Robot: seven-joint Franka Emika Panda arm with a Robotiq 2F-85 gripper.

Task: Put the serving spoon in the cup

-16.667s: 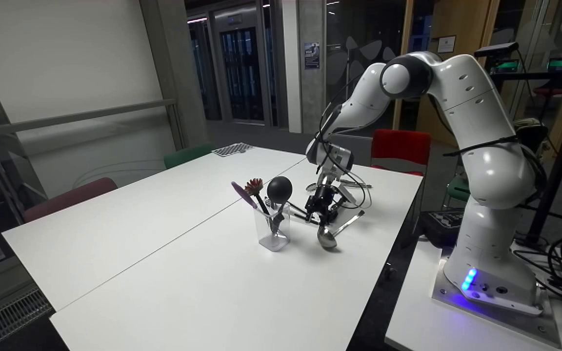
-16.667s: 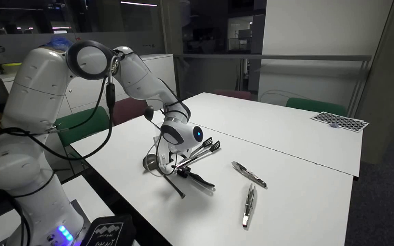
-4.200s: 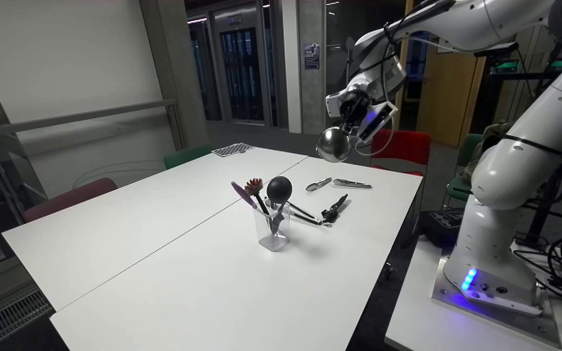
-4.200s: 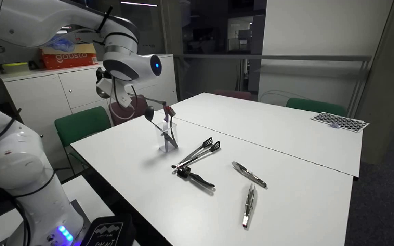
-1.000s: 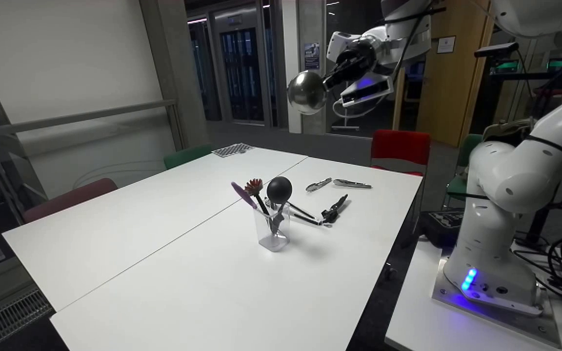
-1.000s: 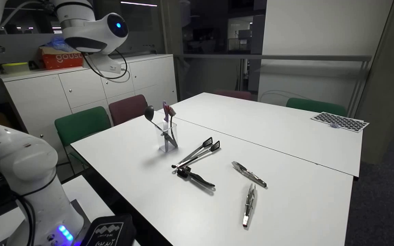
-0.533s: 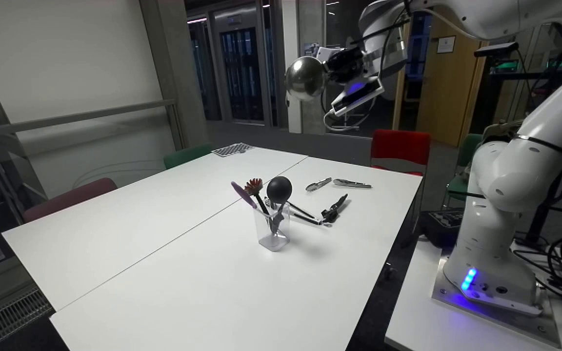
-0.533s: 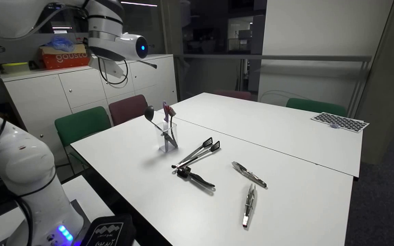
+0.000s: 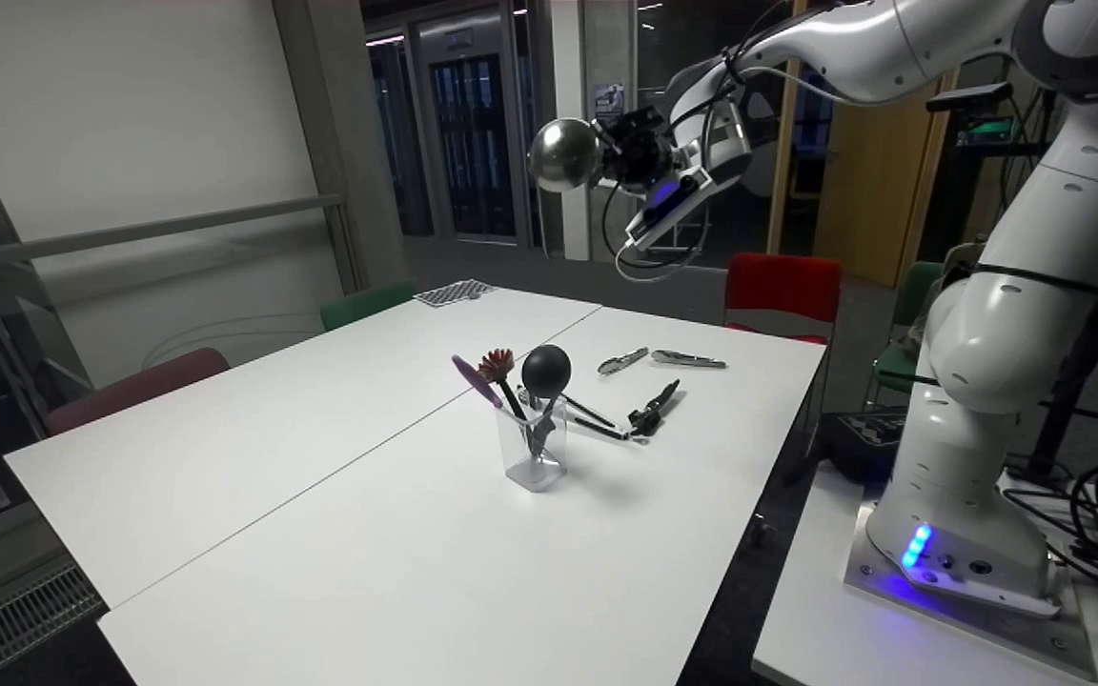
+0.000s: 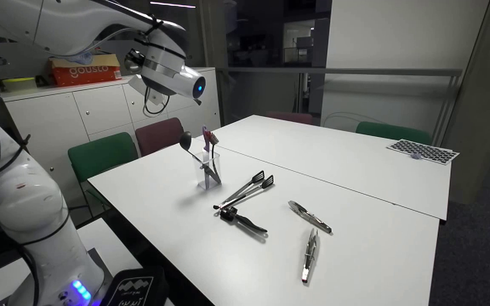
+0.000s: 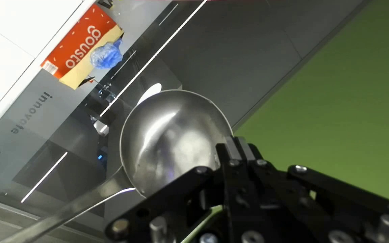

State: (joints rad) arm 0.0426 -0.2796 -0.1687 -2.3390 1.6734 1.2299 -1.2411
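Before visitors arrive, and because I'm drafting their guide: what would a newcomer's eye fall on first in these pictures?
Probably the big, shiny-bowled serving spoon, held up in the air by the shut gripper. Next comes the see-through cup on the white table, with a dark round-headed utensil, a reddish brush and a purple utensil sticking out. The red gousto box on the white cabinets also stands out.
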